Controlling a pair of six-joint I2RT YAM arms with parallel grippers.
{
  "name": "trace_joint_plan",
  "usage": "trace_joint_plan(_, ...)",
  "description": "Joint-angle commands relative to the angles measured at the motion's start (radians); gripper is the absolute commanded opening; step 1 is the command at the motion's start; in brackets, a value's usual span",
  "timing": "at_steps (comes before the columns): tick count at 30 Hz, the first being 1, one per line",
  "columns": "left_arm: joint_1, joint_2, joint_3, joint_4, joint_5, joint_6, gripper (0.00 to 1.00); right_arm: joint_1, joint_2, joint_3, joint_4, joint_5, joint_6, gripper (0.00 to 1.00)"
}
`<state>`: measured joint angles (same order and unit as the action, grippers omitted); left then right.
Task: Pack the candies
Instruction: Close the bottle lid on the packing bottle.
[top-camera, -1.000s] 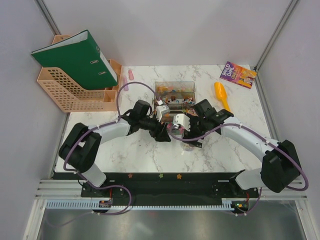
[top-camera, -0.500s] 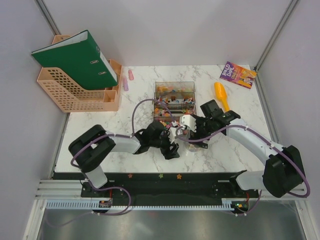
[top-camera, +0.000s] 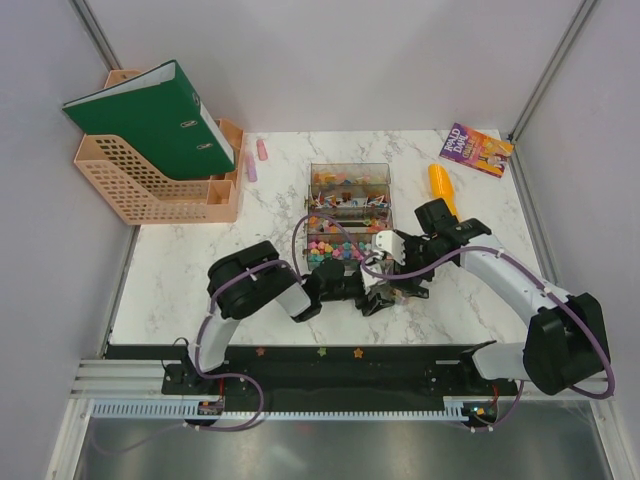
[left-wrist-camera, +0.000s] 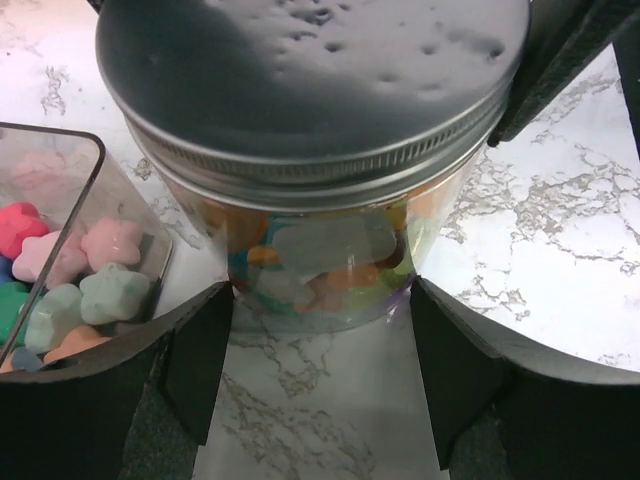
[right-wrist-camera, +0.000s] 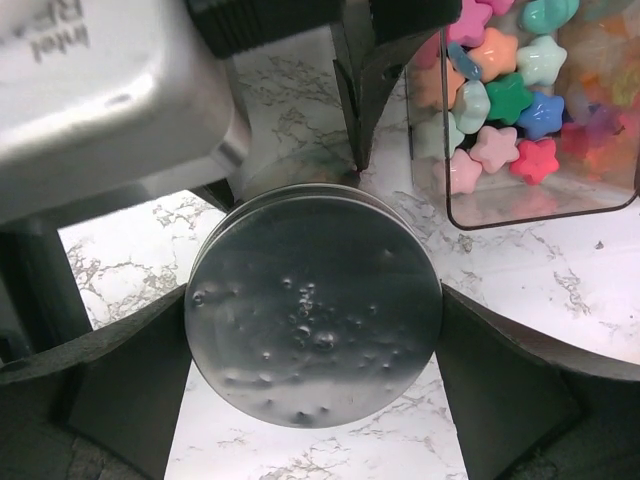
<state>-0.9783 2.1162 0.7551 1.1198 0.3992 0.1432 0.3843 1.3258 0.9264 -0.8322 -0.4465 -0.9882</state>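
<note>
A clear jar (left-wrist-camera: 320, 270) with a silver metal lid (left-wrist-camera: 310, 80) stands on the marble table, full of candies. My left gripper (left-wrist-camera: 320, 300) lies low on the table, its fingertips against both sides of the jar's base. My right gripper (right-wrist-camera: 312, 310) is above it, with its fingers against both sides of the lid (right-wrist-camera: 312, 305). In the top view the two grippers meet, left (top-camera: 372, 298) and right (top-camera: 395, 285), and hide the jar. More small star-shaped multicoloured candies (top-camera: 335, 248) lie in a clear box (top-camera: 348, 170) just behind; they also show in the right wrist view (right-wrist-camera: 500, 100) and the left wrist view (left-wrist-camera: 100, 270).
An orange scoop (top-camera: 442, 190) and a book (top-camera: 476, 150) lie at the back right. A peach file tray (top-camera: 160, 190) with a green binder (top-camera: 150, 115) stands at the back left. Two pink pieces (top-camera: 257, 160) lie beside it.
My left arm has folded in and swung its gripper down and right, from beside the candy box to the jar. My right gripper has shifted slightly right and forward.
</note>
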Motion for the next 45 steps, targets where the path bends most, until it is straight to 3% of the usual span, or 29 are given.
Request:
trace_joint_plan(1, -0.008, 0.122, -0.028, -0.140, -0.028, 0.006, 0.78, 0.007, 0.016, -0.037, -0.076, -0.077, -0.023, 0.98)
trace_joint_plan(9, -0.029, 0.186, -0.022, -0.043, 0.142, 0.042, 0.84, -0.004, 0.061, -0.005, -0.036, -0.097, 0.042, 0.98)
trace_joint_plan(10, -0.045, 0.192, -0.014, -0.048, 0.157, 0.047, 1.00, -0.005, 0.059, -0.004, -0.033, -0.095, 0.042, 0.98)
trace_joint_plan(18, -0.057, 0.271, 0.127, -0.104, 0.113, 0.016, 0.99, -0.005, 0.055, -0.004, -0.027, -0.090, 0.062, 0.98)
trace_joint_plan(20, -0.057, 0.277, 0.127, -0.110, 0.122, 0.006, 0.93, -0.004, 0.052, -0.004, -0.028, -0.084, 0.069, 0.98)
trace_joint_plan(22, -0.056, 0.271, 0.115, -0.106, 0.142, -0.016, 0.67, -0.005, 0.047, -0.003, -0.027, -0.080, 0.074, 0.98)
trace_joint_plan(24, -0.054, 0.263, 0.092, -0.103, 0.124, -0.050, 0.29, -0.005, 0.043, -0.001, -0.028, -0.074, 0.079, 0.98)
trace_joint_plan(26, -0.054, 0.258, 0.079, -0.118, 0.119, -0.059, 0.16, -0.007, 0.038, 0.003, -0.030, -0.049, 0.080, 0.98)
trace_joint_plan(27, -0.054, 0.255, 0.078, -0.136, 0.101, -0.054, 0.02, -0.007, 0.030, 0.005, -0.031, -0.034, 0.077, 0.98)
trace_joint_plan(45, 0.016, 0.304, 0.112, -0.236, 0.024, -0.001, 0.02, -0.130, -0.005, -0.061, -0.165, 0.075, -0.109, 0.98)
